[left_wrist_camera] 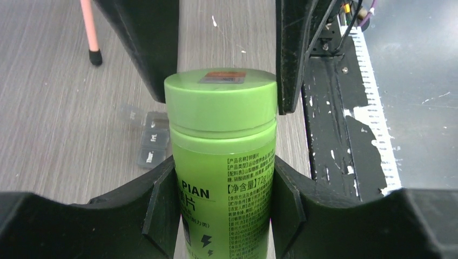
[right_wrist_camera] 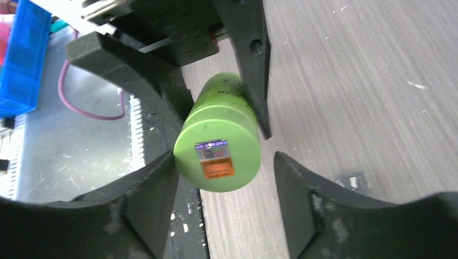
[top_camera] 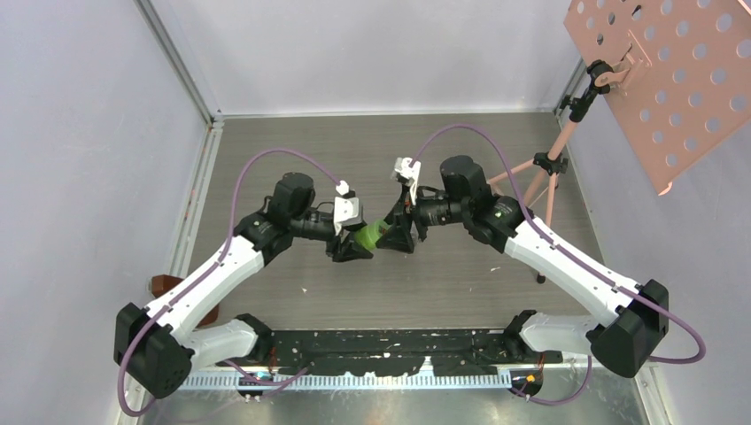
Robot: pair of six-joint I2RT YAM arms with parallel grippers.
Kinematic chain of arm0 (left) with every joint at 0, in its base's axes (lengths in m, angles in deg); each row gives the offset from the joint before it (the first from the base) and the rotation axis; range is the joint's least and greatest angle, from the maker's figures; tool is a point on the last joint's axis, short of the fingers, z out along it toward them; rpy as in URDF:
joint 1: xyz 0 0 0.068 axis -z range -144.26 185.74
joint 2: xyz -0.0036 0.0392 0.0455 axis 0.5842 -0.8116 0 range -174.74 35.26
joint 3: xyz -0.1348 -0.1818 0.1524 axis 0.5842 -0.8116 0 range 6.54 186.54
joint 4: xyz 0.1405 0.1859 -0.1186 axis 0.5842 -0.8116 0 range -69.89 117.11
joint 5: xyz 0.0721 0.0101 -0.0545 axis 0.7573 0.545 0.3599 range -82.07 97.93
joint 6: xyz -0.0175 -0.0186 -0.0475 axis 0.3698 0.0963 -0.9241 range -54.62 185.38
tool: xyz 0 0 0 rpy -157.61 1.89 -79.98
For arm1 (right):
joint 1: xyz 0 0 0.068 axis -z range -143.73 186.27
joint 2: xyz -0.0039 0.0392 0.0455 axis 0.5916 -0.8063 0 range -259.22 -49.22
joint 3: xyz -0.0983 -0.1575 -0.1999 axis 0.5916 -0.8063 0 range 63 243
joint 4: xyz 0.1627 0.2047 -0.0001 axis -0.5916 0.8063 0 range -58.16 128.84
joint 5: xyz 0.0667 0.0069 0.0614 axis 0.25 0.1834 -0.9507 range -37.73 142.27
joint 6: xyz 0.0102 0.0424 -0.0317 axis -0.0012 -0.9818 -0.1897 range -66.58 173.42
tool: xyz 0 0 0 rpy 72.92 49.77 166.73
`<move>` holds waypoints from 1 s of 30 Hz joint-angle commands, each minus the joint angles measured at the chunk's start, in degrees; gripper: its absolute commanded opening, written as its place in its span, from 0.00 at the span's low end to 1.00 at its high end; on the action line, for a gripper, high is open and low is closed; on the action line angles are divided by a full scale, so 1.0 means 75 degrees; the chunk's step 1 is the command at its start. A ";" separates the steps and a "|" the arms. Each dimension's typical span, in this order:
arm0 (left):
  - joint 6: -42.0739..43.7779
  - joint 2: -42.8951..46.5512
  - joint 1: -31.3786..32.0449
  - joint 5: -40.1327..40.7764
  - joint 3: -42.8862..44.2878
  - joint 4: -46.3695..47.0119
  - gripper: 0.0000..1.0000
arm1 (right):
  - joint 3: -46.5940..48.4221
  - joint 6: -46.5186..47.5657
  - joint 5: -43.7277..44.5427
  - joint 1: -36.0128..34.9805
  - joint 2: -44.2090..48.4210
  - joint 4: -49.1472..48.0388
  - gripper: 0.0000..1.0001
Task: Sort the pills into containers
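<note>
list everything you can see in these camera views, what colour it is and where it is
green bottle: one, green with a red-marked cap, held between the two grippers above the table middle
pill case: one, clear and dark grey, lying on the table below the bottle
table: one, grey wood grain, under both arms
perforated board: one, pink, on a pink tripod at the far right
blue bin: one, blue, at the edge of the right wrist view
brown object: one, at the left table edge, partly hidden
left gripper: one, black, shut on the bottle's body
right gripper: one, black, jaws open around the cap
</note>
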 commanded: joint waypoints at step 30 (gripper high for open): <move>-0.0231 0.0907 0.0749 0.3098 -0.0857 0.2607 0.00 | 0.0680 -0.4276 0.2270 0.0079 -0.0711 -0.1425 0.20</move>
